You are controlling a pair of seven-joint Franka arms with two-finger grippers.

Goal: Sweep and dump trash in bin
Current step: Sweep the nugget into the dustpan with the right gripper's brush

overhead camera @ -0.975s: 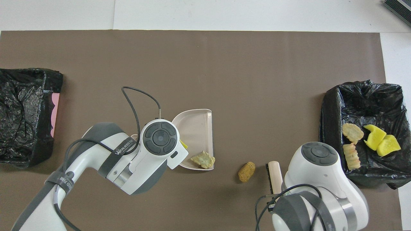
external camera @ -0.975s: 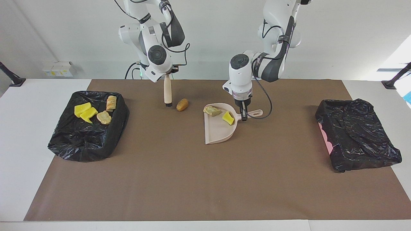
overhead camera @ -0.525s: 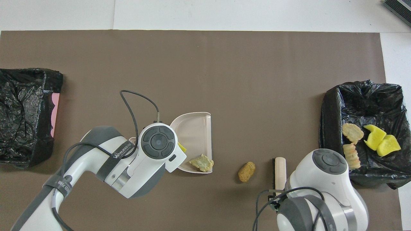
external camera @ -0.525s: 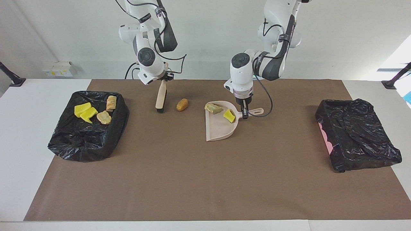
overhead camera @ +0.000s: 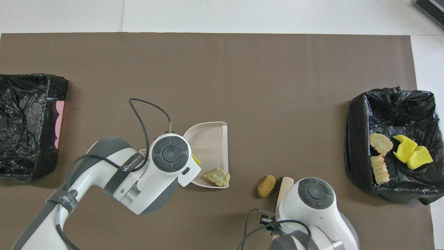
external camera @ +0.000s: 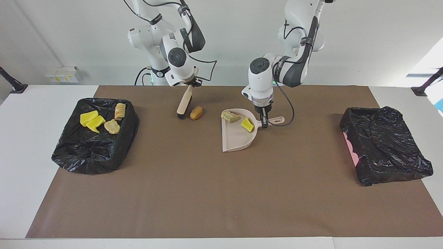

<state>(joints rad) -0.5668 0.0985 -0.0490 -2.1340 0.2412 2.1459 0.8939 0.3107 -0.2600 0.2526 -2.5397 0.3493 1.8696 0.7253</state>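
Observation:
My right gripper (external camera: 190,84) is shut on a wooden brush (external camera: 183,101) that tilts, its bristles on the mat right beside a brown bread-like lump (external camera: 196,112). My left gripper (external camera: 263,121) is shut on the handle of a beige dustpan (external camera: 238,138) resting on the mat. The pan holds a pale tan chunk (external camera: 230,117) and a green-and-yellow sponge piece (external camera: 247,124). Overhead, the lump (overhead camera: 266,185) lies between the brush (overhead camera: 283,186) and the dustpan (overhead camera: 211,139). The black-lined bin (external camera: 90,159) at the right arm's end holds yellow sponge pieces (external camera: 90,120) and tan chunks (external camera: 112,126).
A second black-lined bin (external camera: 384,145) with a pink edge stands at the left arm's end of the table. A brown mat (external camera: 221,193) covers the table. A cable (overhead camera: 149,107) loops from the left wrist over the mat beside the dustpan.
My right gripper swung the brush toward the left arm's end; the bristles now stand right beside the brown lump. The dustpan and left gripper barely moved.

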